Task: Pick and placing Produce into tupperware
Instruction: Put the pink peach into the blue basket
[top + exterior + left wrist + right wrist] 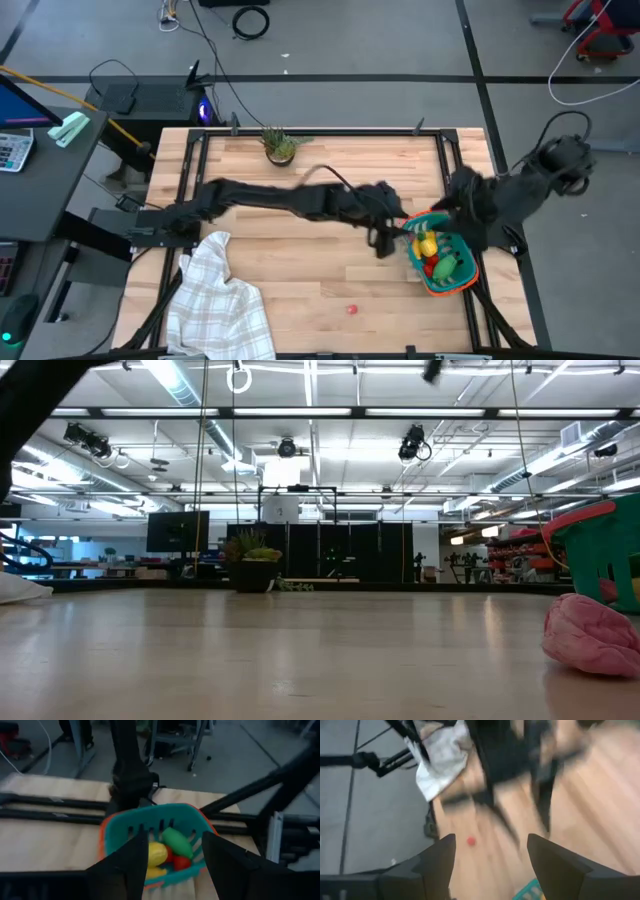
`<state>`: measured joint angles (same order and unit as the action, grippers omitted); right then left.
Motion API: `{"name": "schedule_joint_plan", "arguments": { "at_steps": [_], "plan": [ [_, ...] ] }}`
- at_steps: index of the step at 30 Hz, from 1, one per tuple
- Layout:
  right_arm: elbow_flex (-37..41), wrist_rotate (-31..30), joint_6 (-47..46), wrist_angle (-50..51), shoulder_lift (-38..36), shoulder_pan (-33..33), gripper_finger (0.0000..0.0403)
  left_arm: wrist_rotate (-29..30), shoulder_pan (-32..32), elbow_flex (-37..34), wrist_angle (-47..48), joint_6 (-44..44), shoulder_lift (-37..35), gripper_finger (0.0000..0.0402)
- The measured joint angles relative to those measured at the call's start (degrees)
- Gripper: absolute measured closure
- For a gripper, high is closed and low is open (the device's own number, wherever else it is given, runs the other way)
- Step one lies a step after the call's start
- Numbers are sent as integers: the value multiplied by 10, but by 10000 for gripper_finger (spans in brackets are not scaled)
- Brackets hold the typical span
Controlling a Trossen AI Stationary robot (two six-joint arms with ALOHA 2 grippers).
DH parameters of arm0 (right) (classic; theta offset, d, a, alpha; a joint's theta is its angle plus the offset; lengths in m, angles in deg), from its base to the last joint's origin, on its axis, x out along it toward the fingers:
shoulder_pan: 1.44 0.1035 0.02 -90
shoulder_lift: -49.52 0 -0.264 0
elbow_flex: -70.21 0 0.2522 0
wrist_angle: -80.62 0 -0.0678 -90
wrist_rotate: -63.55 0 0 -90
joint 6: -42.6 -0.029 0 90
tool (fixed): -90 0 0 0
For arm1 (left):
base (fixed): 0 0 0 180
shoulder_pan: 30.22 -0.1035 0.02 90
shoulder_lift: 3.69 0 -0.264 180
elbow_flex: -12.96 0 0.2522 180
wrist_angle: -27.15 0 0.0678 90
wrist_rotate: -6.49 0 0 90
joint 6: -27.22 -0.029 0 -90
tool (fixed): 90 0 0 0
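done: we count banana, green vegetable and red pieces inside the tupperware (470, 283), tabletop's right edge
left: one red fruit (351, 310) (loose, mid-front)
left tool (385, 240): part open, empty, beside tub
right tool (490, 865): part open, empty

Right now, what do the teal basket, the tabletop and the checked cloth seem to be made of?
The teal basket looks like moulded plastic: smooth, slotted walls and an orange rim, seen clearly in the left wrist view. The tabletop looks like light wood with a satin finish, showing plank seams and grain. The checked cloth appears to be woven fabric, soft and matte, lying in crumpled folds.
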<state>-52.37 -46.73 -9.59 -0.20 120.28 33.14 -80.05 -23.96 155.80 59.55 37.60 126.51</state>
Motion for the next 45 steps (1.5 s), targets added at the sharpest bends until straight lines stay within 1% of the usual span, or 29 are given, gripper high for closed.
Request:
{"name": "schedule_joint_plan", "arguments": {
  "at_steps": [2, 4, 6, 7, 10, 12, 14, 17, 19, 21, 24, 26, 28, 30, 34, 40, 45],
  "plan": [
    [21, -13, -33, -5, 5, 30, 147, 1, 0, 0, 61, -30, -48, 214],
    [58, -51, -51, -25, 12, 55, 147, 1, 0, 1, 113, -39, -97, 216],
    [113, -86, -61, -65, 20, 73, 147, 1, 0, 1, 156, -40, -141, 216],
    [146, -95, -62, -97, 24, 79, 147, 1, 0, 1, 176, -39, -161, 216],
    [256, -94, -46, -217, 42, 84, 147, 1, 0, 0, 215, -34, -221, 215],
    [326, -88, -44, -296, 58, 81, 147, 4, 0, 0, 217, -33, -261, 216],
    [384, -50, -44, -365, 75, 66, 149, 7, 0, 1, 217, -33, -297, 219],
    [447, 54, -29, -465, 106, 43, 155, 14, 0, 1, 216, -32, -336, 225],
    [477, 110, 11, -529, 131, 36, 163, 18, 0, 0, 218, -31, -357, 229],
    [496, 135, 65, -589, 149, 33, 172, 18, 1, 0, 215, -18, -372, 230],
    [509, 138, 159, -655, 156, 17, 184, 19, 7, 0, 216, -6, -383, 228],
    [509, 133, 215, -669, 157, 3, 190, 18, 8, 0, 218, -6, -382, 229],
    [507, 128, 251, -670, 159, -11, 194, 18, 8, 0, 223, -6, -381, 230],
    [507, 129, 260, -670, 162, -23, 195, 18, 7, 0, 224, -6, -380, 229],
    [506, 161, 263, -673, 187, -35, 194, 19, 6, -1, 239, -5, -376, 229],
    [506, 183, 263, -708, 253, -23, 196, 18, 6, -2, 267, -6, -376, 238],
    [506, 189, 250, -754, 303, -12, 200, 21, 3, -2, 269, -6, -376, 244]
  ]
}}
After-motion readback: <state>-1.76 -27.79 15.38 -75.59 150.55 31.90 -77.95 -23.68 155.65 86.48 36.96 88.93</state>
